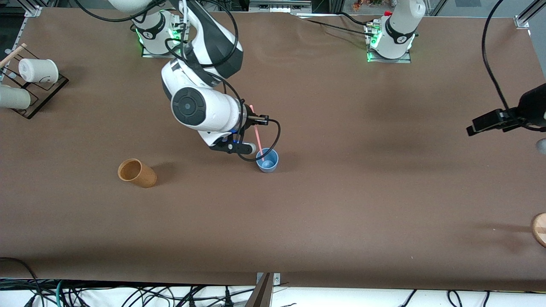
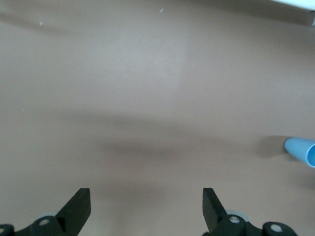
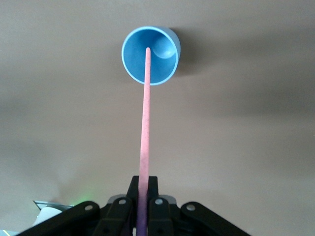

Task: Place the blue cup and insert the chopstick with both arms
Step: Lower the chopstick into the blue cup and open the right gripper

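Lowering straight is what counts now: the right gripper (image 3: 143,196), clamped on the thin pink chopstick (image 3: 145,113), holds its tip inside the small blue tapered cup (image 1: 267,160) standing mid-tabletop (image 1: 362,192), while the left gripper (image 2: 146,206) waits apart, fingers spread.

Four cups (image 1: 267,160), one chopstick (image 1: 258,135)

A: Illumination is even and overhead; soft shadows fall on the brown table (image 1: 341,192) beside the blue cup (image 1: 267,160) and tan cup (image 1: 137,172).

B: Green glow marks the arm bases (image 1: 386,53). The left wrist view is hazy and washed out.
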